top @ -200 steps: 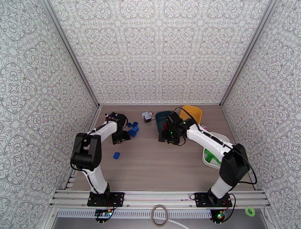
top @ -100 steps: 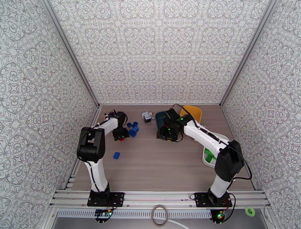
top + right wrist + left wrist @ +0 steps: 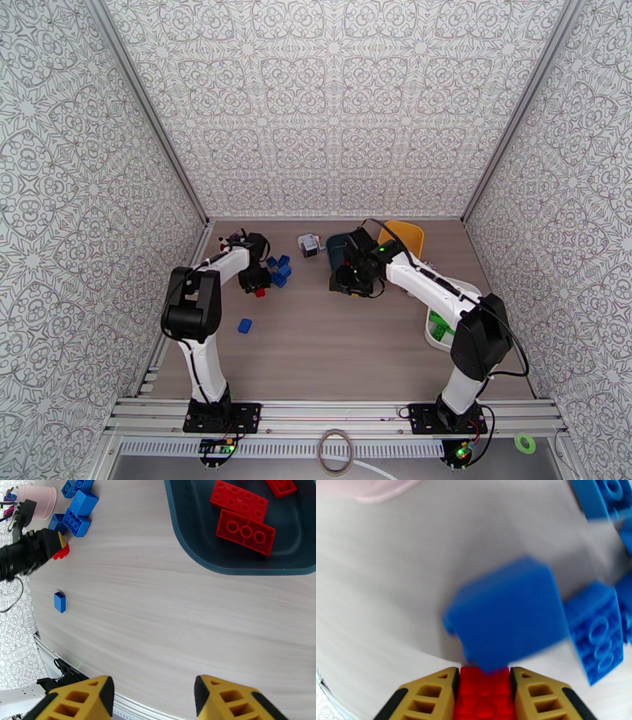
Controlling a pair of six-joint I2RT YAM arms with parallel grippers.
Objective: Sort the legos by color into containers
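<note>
Fingers (image 3: 430, 695) of the left gripper (image 3: 484, 674) pinch a red brick (image 3: 484, 701) from both sides. A blurred blue brick (image 3: 505, 610) lies just ahead of the tips, with more blue bricks (image 3: 596, 634) to their right. Right gripper (image 3: 153, 683) fingers (image 3: 229, 701) are spread with nothing between them; the dark teal tub (image 3: 189, 531) holding red bricks (image 3: 245, 531) sits ahead and right of them.

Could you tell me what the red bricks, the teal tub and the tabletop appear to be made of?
Red bricks: likely hard moulded plastic, glossy, judging by crisp studs and even colour. Teal tub: probably smooth plastic with a soft sheen and rounded moulded corner. Tabletop: pale wood-grain surface, matte; laminate or real wood, hard to say.
</note>
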